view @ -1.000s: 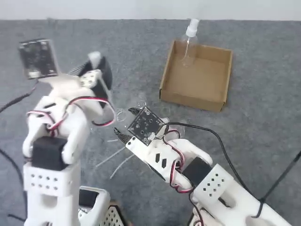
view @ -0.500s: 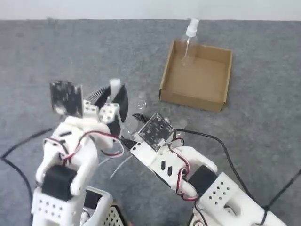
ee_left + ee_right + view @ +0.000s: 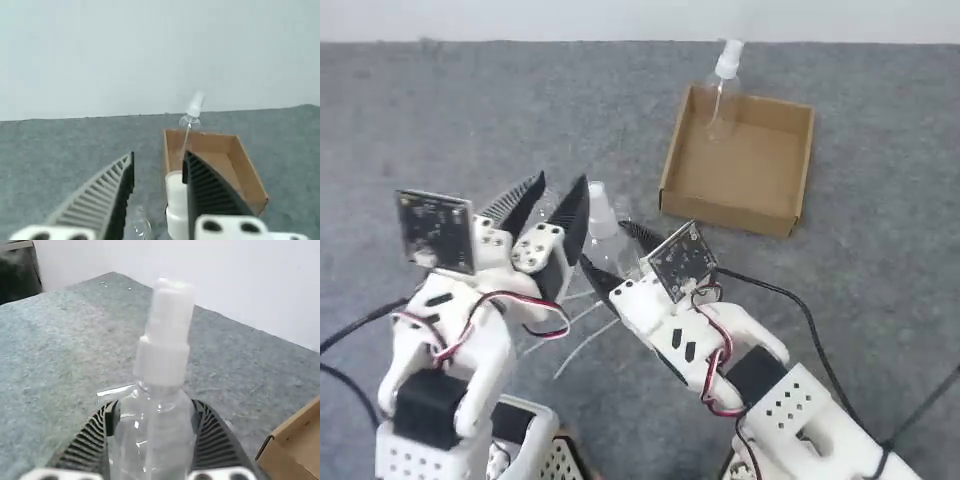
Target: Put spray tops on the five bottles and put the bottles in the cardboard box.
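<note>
Right pincer (image 3: pixel 154 416) is clamped on the clear bottle (image 3: pixel 150 440), holding it upright over the counter (image 3: pixel 450 120), and the white spray top (image 3: pixel 165 335) sits on its neck. Left pincer (image 3: pixel 158 157) hangs apart by that top, one finger just beside it. We can't quite tell if the top is pressed fully home, so we'd close on it gently and push straight down with the right grip firm, no sideways twisting. Then it's over to the cardboard box (image 3: pixel 730 215), where one capped bottle (image 3: pixel 720 105) stands in the far corner, so we'd set ours down beside it.
</note>
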Robot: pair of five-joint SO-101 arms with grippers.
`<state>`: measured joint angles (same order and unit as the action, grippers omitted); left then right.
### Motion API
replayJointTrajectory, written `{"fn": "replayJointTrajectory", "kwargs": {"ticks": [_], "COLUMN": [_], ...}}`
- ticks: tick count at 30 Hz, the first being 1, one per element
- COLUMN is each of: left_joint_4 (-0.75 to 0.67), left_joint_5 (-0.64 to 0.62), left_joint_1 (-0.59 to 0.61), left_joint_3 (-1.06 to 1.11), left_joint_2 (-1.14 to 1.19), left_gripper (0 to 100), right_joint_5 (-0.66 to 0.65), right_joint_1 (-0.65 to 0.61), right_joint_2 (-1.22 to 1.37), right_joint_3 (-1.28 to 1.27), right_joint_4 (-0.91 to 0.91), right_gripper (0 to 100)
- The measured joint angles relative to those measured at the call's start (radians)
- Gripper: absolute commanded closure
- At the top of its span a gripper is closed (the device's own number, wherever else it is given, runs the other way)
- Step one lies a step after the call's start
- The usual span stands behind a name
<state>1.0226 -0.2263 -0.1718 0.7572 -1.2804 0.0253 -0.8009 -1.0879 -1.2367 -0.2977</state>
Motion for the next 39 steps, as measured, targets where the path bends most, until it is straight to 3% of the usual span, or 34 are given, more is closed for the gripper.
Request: {"fn": "replayJointTrajectory", "kwargs": {"ticks": [13, 27, 33, 39], "left_joint_4": [-0.006, 0.020, 0.020, 0.011], "left_joint_5": [0.009, 0.049, 0.078, 0.084], "left_joint_1": [0.003, 0.044, 0.046, 0.005], "left_joint_3": [0.000, 0.230, 0.324, 0.387], "left_joint_2": [0.196, -0.213, -0.293, -0.307], "left_gripper": [86, 85, 85, 78], "right_joint_5": [0.000, 0.000, 0.000, 0.000], "right_joint_1": [-0.002, 0.035, 0.155, 0.244], "right_joint_2": [0.002, 0.000, 0.000, 0.110], "right_joint_3": [-0.021, -0.015, 0.173, 0.459], "right_joint_4": [0.002, -0.014, -0.178, -0.345], "right_gripper": [99.3, 99.3, 99.3, 99.3]}}
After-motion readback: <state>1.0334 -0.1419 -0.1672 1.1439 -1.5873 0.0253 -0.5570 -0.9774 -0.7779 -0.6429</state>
